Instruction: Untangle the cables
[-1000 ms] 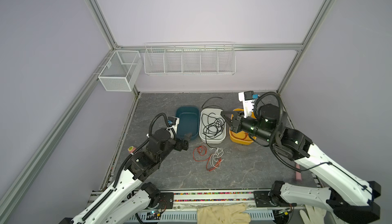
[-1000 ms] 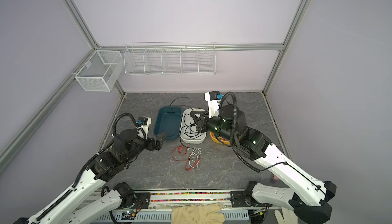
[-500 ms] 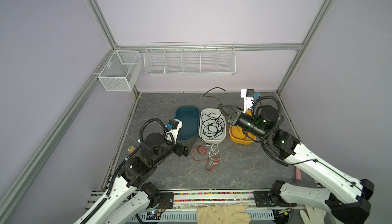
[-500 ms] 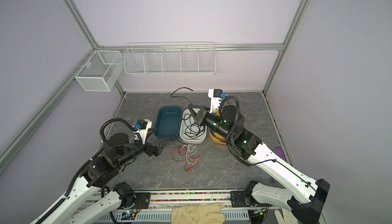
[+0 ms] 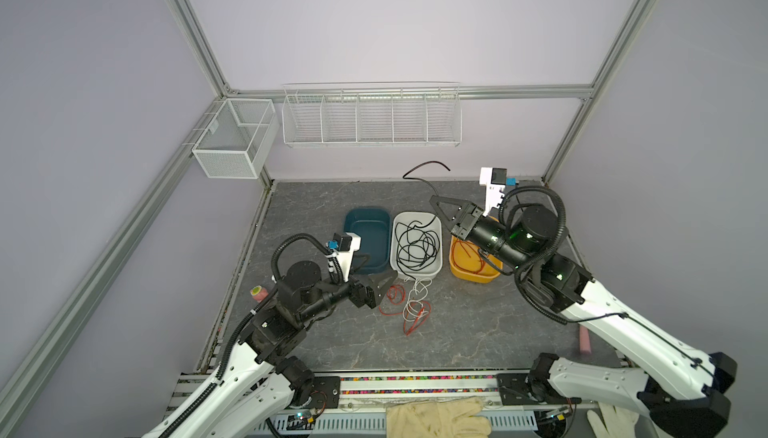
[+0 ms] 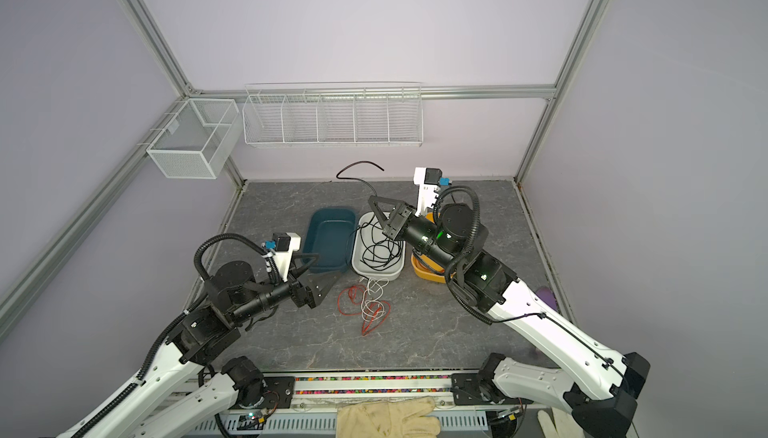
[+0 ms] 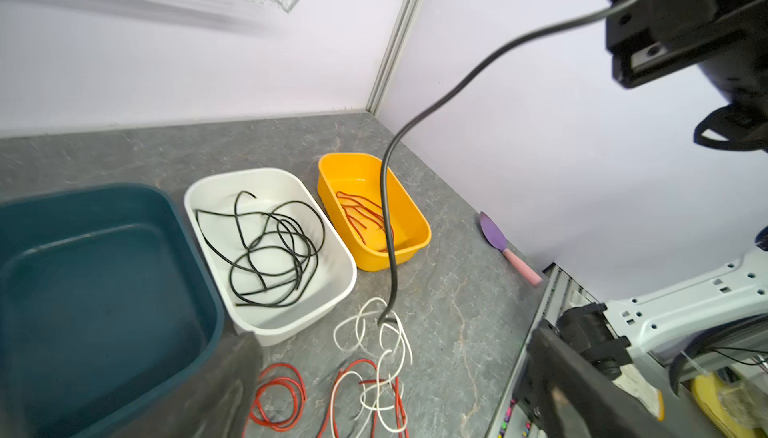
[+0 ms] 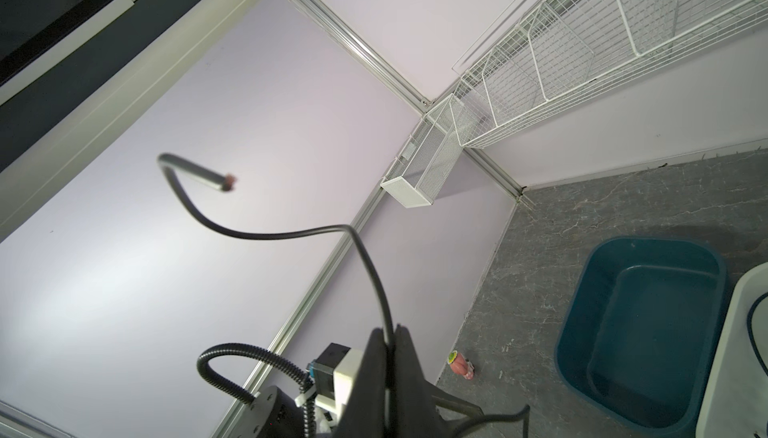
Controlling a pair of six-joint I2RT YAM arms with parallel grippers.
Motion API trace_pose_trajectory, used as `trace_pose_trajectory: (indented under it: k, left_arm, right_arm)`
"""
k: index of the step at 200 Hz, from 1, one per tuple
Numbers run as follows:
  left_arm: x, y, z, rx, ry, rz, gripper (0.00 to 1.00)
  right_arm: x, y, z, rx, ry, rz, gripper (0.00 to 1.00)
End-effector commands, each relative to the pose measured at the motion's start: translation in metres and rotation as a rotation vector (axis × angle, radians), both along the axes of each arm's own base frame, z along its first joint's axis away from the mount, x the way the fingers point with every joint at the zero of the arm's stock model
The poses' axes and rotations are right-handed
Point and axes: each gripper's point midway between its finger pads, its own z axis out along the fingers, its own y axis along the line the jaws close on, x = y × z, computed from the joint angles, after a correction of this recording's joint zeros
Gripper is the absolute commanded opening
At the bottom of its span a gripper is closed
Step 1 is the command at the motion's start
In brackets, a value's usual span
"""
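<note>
Black cable (image 7: 386, 207) clamped in right hand (image 5: 433, 199), left hand (image 6: 324, 267) apart; its tail beside white tub (image 5: 415, 214) could drag white cables (image 5: 415, 303).

Top views look down from high; both close wrist views share the teal bin (image 7: 104, 290)

Three tubs (teal (image 5: 368, 236), white (image 5: 415, 276), yellow (image 5: 473, 279)), two wire baskets (image 5: 232, 141) (image 5: 370, 118), two end effectors (image 5: 382, 266) (image 5: 433, 199).
</note>
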Motion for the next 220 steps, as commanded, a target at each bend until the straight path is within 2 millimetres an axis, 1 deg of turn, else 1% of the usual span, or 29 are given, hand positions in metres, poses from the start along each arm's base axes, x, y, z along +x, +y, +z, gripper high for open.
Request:
trace_pose_trajectory:
  k: [1,38,58,68,72,80,95,126,171,193,220]
  left_arm:
    - [-0.004,-0.01,-0.004,-0.094,0.061,-0.037,1.0]
    - [0.0,-0.018,-0.021,-0.099,0.093,-0.036,0.94]
    - [-0.001,-0.028,-0.03,-0.095,0.112,-0.055,0.9]
    - [-0.002,-0.032,-0.031,-0.1,0.109,-0.063,0.88]
    - [-0.001,-0.037,-0.039,-0.082,0.124,-0.065,0.88]
    - [0.0,-0.04,-0.043,-0.074,0.127,-0.066,0.86]
    - [0.0,-0.046,-0.05,-0.067,0.137,-0.076,0.81]
    - [0.003,-0.048,-0.056,-0.067,0.14,-0.068,0.77]
    - [0.009,-0.052,-0.073,-0.06,0.174,-0.047,0.66]
    - [0.012,-0.053,-0.074,-0.063,0.175,-0.04,0.63]
    - [0.013,-0.054,-0.072,-0.071,0.167,-0.038,0.62]
  right_arm:
    - [-0.011,-0.009,0.032,0.08,-0.034,0.023,0.07]
    - [-0.015,-0.008,0.042,0.093,-0.045,0.04,0.07]
    - [-0.016,-0.008,0.043,0.098,-0.048,0.042,0.07]
    - [-0.016,-0.007,0.043,0.099,-0.048,0.045,0.07]
    - [-0.016,-0.006,0.043,0.1,-0.047,0.047,0.07]
    - [-0.016,-0.005,0.043,0.097,-0.048,0.055,0.07]
    - [-0.018,0.0,0.046,0.093,-0.056,0.078,0.07]
    - [-0.021,0.002,0.051,0.094,-0.068,0.09,0.07]
    - [-0.027,0.003,0.055,0.097,-0.081,0.107,0.07]
    - [-0.03,0.005,0.055,0.095,-0.083,0.115,0.07]
    - [-0.033,0.005,0.058,0.095,-0.092,0.122,0.07]
